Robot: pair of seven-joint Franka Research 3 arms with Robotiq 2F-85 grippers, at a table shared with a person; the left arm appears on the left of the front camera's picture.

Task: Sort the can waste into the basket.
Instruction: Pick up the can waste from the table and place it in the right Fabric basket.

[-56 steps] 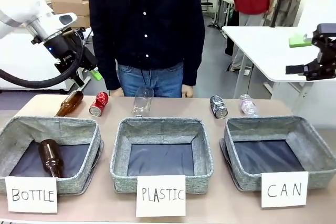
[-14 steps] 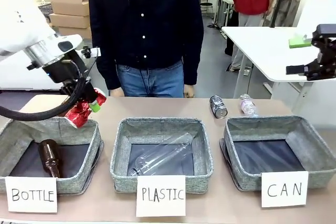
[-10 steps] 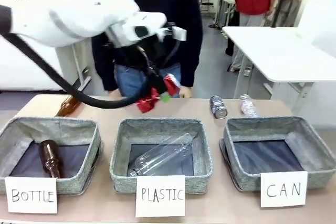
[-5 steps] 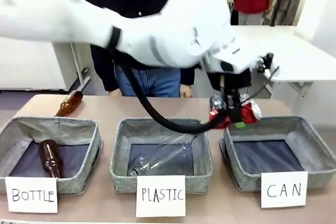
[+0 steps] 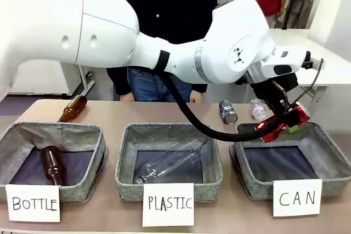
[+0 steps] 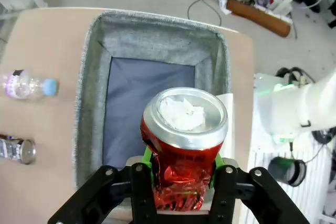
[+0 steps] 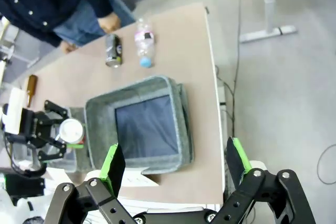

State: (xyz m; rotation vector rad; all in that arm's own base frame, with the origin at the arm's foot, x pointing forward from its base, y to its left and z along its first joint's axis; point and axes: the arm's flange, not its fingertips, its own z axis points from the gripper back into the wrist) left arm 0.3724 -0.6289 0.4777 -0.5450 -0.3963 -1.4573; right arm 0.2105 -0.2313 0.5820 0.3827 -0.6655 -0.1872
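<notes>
Near edge of the table (image 5: pixel 181 113): BOTTLE basket (image 5: pixel 55 131) holds a brown bottle (image 5: pixel 51 165), PLASTIC basket (image 5: pixel 167 133) a clear bottle (image 5: pixel 170 163), CAN basket (image 5: pixel 327 156) at the right corner nothing; the left pincer (image 6: pixel 184 174) clamps the red can (image 6: pixel 185 129), tilted, above that basket's inside; right pincer (image 7: pixel 173 161) gapes empty; black can (image 5: pixel 228 111) lies beyond, near the far edge.
</notes>
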